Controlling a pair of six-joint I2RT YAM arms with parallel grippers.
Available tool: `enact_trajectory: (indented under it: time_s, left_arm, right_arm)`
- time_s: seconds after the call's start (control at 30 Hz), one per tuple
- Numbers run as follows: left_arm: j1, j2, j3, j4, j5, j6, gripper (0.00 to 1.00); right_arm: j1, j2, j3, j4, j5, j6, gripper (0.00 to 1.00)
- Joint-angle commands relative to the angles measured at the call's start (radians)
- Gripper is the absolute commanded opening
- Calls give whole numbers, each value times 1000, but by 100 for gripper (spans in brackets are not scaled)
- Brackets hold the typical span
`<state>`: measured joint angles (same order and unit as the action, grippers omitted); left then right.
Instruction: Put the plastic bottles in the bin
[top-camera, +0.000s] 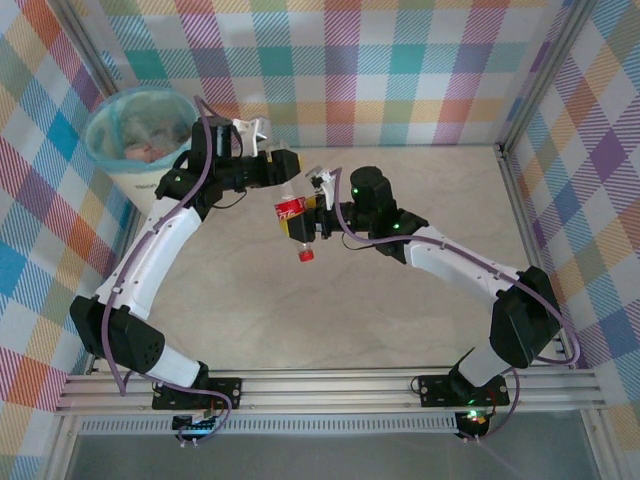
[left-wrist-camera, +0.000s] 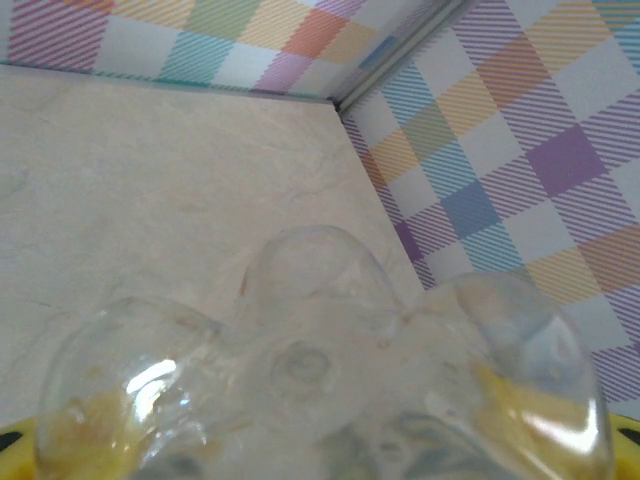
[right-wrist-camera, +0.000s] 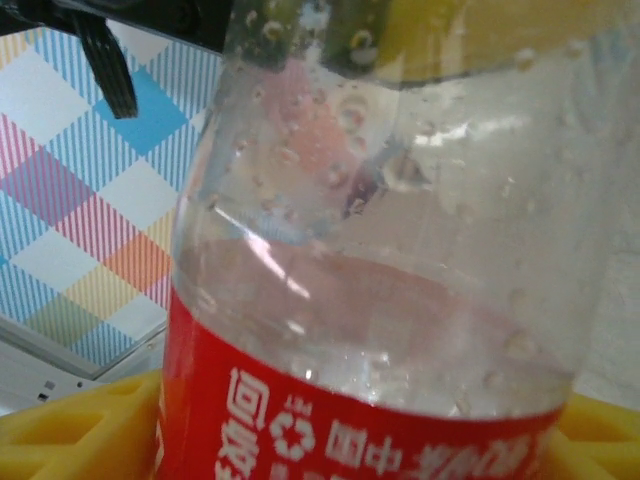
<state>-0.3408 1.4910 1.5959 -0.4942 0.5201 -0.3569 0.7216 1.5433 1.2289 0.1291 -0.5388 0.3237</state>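
A clear plastic bottle with a red label and red cap hangs cap-down above the middle of the table, between both grippers. My right gripper is shut on its labelled middle; in the right wrist view the bottle sits between yellow fingers. My left gripper grips the base end; in the left wrist view the lobed clear base spans the gap between the yellow fingertips. The cream-white bin with a teal liner stands at the far left, and several bottles lie inside it.
Checked cloth walls enclose the table on the left, back and right, with metal frame rails along the edges. The beige tabletop stretches behind and to the right of the arms. The bin stands just beside the left arm's wrist.
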Motion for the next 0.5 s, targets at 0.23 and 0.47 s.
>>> enact_trajectory:
  time_s: [0.23,0.47]
  left_arm:
    - [25,-125,172,-91,-396,64,54]
    - [189,-82,415,-181,-633,189,54]
  right_arm:
    - [6,-167,15,-178,240,-68,100]
    - [6,-270,-107,-160,315,-206,100]
